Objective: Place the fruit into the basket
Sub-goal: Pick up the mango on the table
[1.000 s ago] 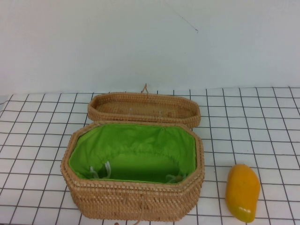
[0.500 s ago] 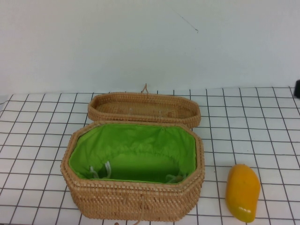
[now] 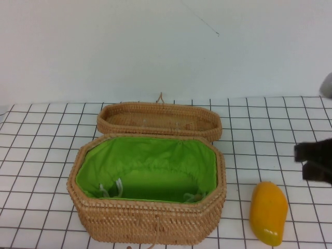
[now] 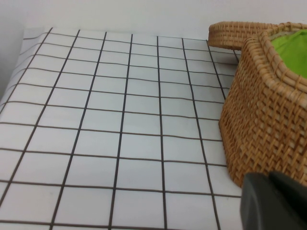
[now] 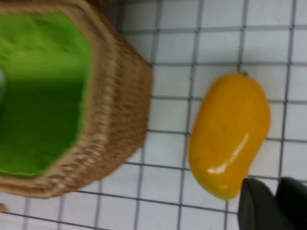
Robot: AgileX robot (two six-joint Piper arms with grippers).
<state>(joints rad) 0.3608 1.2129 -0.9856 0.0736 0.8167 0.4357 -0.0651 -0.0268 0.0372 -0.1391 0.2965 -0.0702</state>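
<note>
The fruit, a glossy yellow-orange mango (image 3: 268,212), lies on the gridded table to the right of the basket (image 3: 148,220), a tan woven basket with green lining. In the right wrist view the mango (image 5: 229,134) lies beside the basket wall (image 5: 120,120). My right gripper (image 3: 303,161) comes in from the right edge, above and beyond the mango, apart from it. Its dark fingers stand close together, empty, in the right wrist view (image 5: 274,184). My left gripper (image 4: 268,179) is above the table in front of the basket's left end (image 4: 268,110), shut and empty. It is outside the high view.
The shallow unlined woven lid (image 3: 159,119) lies just behind the basket, touching its back rim. The white table with black grid lines (image 3: 41,155) extends left and right of the basket. A white wall stands behind.
My right gripper has entered the high view from the right edge and now hovers beyond the mango. The mango, basket and lid have not moved.
</note>
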